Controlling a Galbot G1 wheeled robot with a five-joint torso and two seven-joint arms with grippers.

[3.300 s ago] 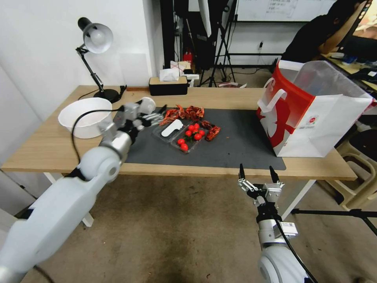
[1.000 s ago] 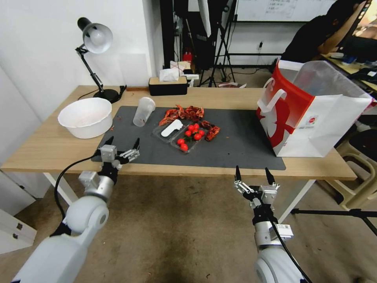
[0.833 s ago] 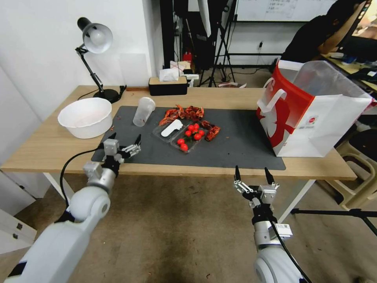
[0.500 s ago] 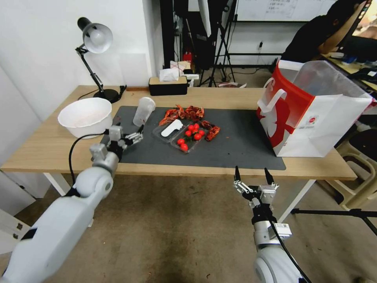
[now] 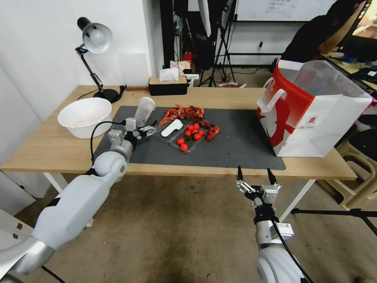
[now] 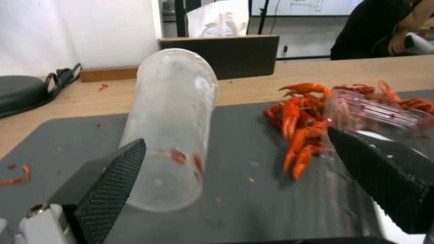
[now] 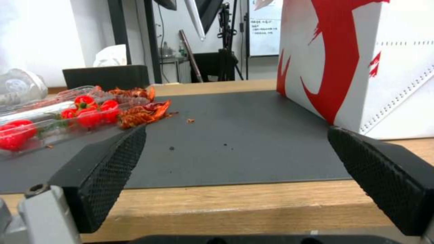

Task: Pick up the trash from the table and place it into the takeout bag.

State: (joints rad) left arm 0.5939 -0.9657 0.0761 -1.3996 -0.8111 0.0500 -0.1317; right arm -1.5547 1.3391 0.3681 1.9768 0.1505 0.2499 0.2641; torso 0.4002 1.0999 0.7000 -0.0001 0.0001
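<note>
Lying on its side on the dark grey mat (image 5: 231, 147), the clear plastic cup (image 5: 143, 109) has its long axis running from the near left toward the far right of the table (image 5: 43, 149). In the left wrist view the cup (image 6: 174, 118) turns its closed base toward the camera and its open mouth toward the black tissue box (image 5: 168, 85) at the back. Red smears show inside near the base.

Over the mat, the left gripper (image 5: 141, 128) sits just in front of the cup's base with its jaws spread wide and nothing between them; one finger (image 6: 111, 176) is level with the base, the other (image 6: 384, 173) is over by the crayfish shells (image 5: 186, 113). Whether a finger touches the cup cannot be told.

Next to the shells lies a clear container (image 5: 182, 137) with cherry tomatoes. A white bowl (image 5: 84, 116) stands left of the mat, and a desk lamp (image 5: 94, 39) stands behind it.

At the right end of the table the takeout bag (image 5: 314, 114) stands upright, its mouth open upward.

Below the table's front edge, the right gripper (image 5: 255, 179) hangs with its jaws wide apart and empty, pointing up.
</note>
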